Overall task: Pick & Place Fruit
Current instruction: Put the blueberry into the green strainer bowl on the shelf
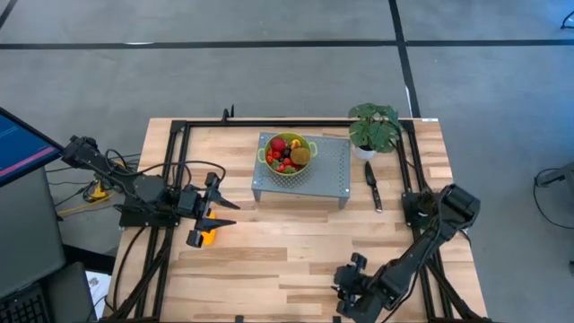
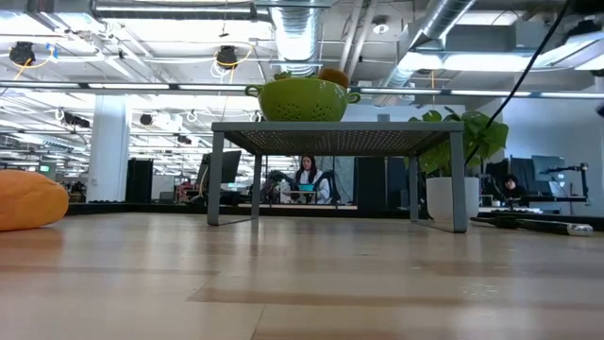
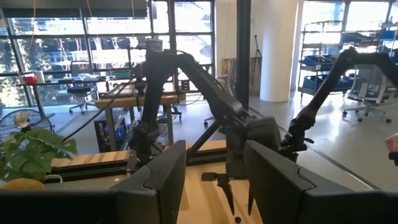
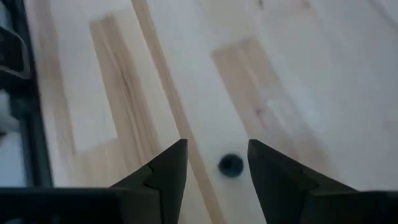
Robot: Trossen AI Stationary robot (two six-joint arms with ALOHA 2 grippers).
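table [image 1: 296,242]: pale matt wood | stand [image 1: 332,170]: grey perforated metal

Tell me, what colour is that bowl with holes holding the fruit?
Lime green. The colander shows best in the low view, sitting on the grey stand.

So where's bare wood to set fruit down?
Bare boards run between the grey perforated metal stand and the right gripper. It is crowded around the orange fruit beside the left gripper, and by the black-handled knife and leafy potted plant.

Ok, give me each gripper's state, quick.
Left gripper: fingers open, holding nothing, by the orange fruit.
Right gripper: fingers open, empty, over bare table.
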